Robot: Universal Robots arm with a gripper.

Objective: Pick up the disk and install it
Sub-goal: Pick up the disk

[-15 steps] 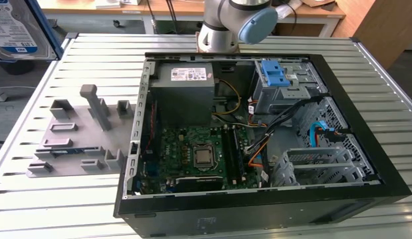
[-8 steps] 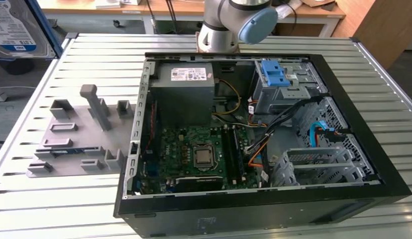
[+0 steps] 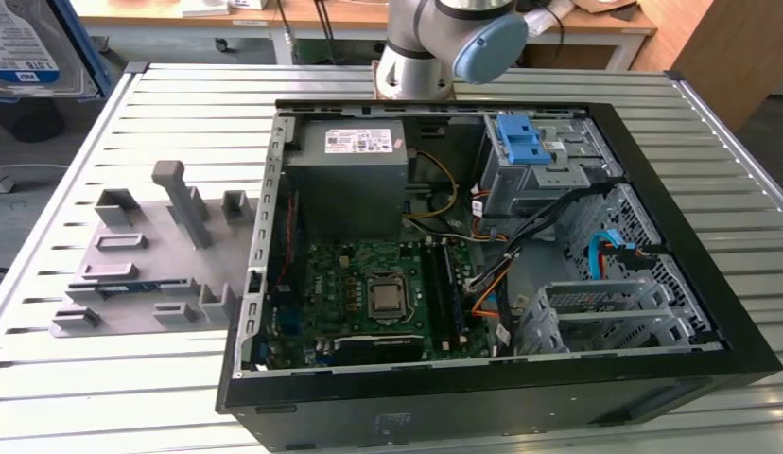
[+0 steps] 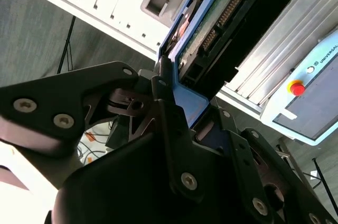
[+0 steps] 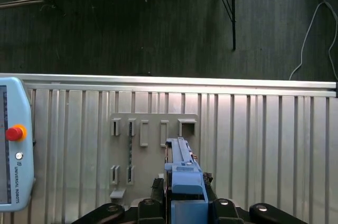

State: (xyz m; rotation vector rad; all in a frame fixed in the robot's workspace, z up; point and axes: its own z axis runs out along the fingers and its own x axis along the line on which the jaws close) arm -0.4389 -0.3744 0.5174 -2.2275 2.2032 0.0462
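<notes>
Disk (image 3: 32, 43) at the exterior view's far left, raised clear of the slatted metal table (image 3: 152, 378), with its white-and-blue label facing the camera and its blue carrier bracket (image 3: 99, 47) along the edge toward the table. To the right of it, a grey fixture plate (image 3: 139, 255) with upright slotted holders lies flat on the table. Further right, an open computer case (image 3: 493, 402) lies on its side, well apart from the disk. Inside it, from the exterior view's left to its right, are the grey power-supply box (image 3: 354, 175) with the motherboard (image 3: 379, 293) in front of it, then a blue latch (image 3: 524, 142) on top of the metal drive cage (image 3: 549, 175). The arm's base (image 3: 424, 52) stands behind the case. In the second wrist view, the gripper (image 4: 187, 94) has its black fingers (image 4: 161, 84) closed on the disk's blue bracket, and the disk's green circuit board side is exposed. In the first wrist view, the disk is seen edge-on, upright in the closed gripper (image 5: 184, 182), held above the fixture plate and not touching it. A pale blue pendant with a red button (image 5: 16, 145) sits at the table's edge.
</notes>
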